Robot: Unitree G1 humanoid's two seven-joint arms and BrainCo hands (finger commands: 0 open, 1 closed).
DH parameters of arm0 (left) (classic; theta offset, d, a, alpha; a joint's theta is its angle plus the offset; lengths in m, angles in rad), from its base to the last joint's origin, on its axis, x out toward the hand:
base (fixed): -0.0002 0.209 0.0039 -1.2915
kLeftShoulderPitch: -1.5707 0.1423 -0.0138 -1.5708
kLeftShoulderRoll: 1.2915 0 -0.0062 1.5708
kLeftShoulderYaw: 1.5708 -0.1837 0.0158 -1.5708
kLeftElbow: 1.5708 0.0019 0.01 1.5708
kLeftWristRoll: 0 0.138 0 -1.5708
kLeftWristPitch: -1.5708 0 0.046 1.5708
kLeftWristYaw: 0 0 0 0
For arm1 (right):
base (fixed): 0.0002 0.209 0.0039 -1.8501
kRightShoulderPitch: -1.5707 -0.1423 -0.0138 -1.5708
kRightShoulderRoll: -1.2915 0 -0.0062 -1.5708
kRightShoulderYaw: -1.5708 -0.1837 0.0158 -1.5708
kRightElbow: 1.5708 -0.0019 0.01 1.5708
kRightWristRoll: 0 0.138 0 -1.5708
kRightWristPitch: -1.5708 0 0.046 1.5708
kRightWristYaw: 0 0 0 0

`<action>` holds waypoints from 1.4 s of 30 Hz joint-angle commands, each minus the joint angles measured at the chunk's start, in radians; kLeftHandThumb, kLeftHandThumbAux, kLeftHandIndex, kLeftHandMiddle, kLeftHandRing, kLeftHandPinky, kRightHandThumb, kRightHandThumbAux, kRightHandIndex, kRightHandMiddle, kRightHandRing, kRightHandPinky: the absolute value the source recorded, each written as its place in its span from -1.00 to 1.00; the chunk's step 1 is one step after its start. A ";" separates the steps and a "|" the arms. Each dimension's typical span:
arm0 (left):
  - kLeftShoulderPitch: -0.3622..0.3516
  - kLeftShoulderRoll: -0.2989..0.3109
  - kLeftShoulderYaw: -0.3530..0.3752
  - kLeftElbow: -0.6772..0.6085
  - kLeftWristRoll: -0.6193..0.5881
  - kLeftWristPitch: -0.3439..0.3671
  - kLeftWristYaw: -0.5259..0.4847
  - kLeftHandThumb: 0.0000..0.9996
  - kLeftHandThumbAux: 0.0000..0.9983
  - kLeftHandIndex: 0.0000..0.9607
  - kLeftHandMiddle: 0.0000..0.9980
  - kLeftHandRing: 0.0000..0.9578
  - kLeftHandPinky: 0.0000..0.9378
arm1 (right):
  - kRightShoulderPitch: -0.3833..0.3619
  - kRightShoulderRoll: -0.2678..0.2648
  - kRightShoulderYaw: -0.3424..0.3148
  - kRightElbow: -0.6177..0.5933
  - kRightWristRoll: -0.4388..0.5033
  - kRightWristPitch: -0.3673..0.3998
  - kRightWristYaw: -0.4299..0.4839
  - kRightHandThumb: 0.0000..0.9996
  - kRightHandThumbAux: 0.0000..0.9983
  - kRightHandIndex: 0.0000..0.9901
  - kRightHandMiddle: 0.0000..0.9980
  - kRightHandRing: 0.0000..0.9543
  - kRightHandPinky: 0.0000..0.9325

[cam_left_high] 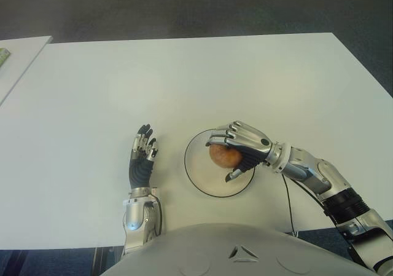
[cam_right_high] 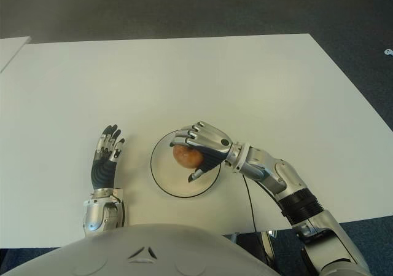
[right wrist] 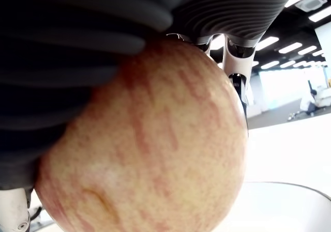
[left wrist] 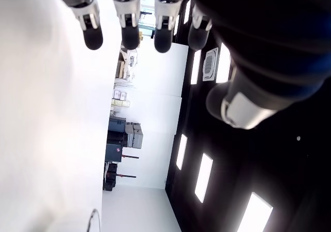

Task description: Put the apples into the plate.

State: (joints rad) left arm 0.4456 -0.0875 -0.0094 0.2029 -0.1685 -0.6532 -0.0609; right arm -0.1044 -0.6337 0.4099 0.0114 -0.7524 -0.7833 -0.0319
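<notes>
1. Apple (cam_left_high: pixel 225 156): upper part covered by the right hand (cam_left_high: pixel 242 145); whether its underside touches the plate (cam_left_high: pixel 199 176) cannot be told; in the right wrist view the fruit runs off the lower edge.
2. Plate: right portion of the rim hidden beneath the right hand and wrist.
3. Left hand (cam_left_high: pixel 142 159): forearm cut off behind the robot's torso (cam_left_high: pixel 245 251) at the lower edge; contact with the table (cam_left_high: pixel 184 79) cannot be confirmed.
4. Second table (cam_left_high: pixel 18 58), far left: cropped by the picture's edge; a small object (cam_left_high: pixel 3 57) on it is too cut off to identify.
5. Cable (cam_left_high: pixel 287 202) below the right wrist: lower end hidden behind the torso.
</notes>
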 commanded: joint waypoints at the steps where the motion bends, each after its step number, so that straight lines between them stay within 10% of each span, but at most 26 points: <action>1: -0.066 -0.049 0.035 0.185 -0.041 0.025 0.003 -0.75 0.15 -0.80 -0.82 -0.88 -0.88 | -0.001 -0.004 0.000 0.021 -0.038 -0.029 -0.006 0.41 0.44 -0.11 0.71 0.78 0.81; 29: -0.078 -0.040 0.034 0.194 -0.037 0.037 0.006 -0.80 0.14 -0.82 -0.84 -0.91 -0.93 | -0.025 0.005 0.008 0.085 -0.175 -0.072 -0.096 0.42 0.43 -0.11 0.68 0.78 0.80; 40: -0.074 -0.046 0.027 0.174 -0.019 0.057 0.027 -0.80 0.17 -0.84 -0.86 -0.91 -0.90 | -0.016 0.022 0.007 0.105 -0.163 -0.075 -0.142 0.37 0.43 -0.13 0.25 0.25 0.08; 42: -0.071 -0.047 0.027 0.167 -0.026 0.063 0.024 -0.78 0.19 -0.84 -0.85 -0.90 -0.88 | -0.014 0.023 0.009 0.102 -0.147 -0.068 -0.124 -0.18 0.19 -0.27 -0.13 -0.16 -0.27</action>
State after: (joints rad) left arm 0.4424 -0.0882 -0.0064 0.2027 -0.1832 -0.6433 -0.0566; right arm -0.1110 -0.6220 0.4150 0.1023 -0.9144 -0.8417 -0.1527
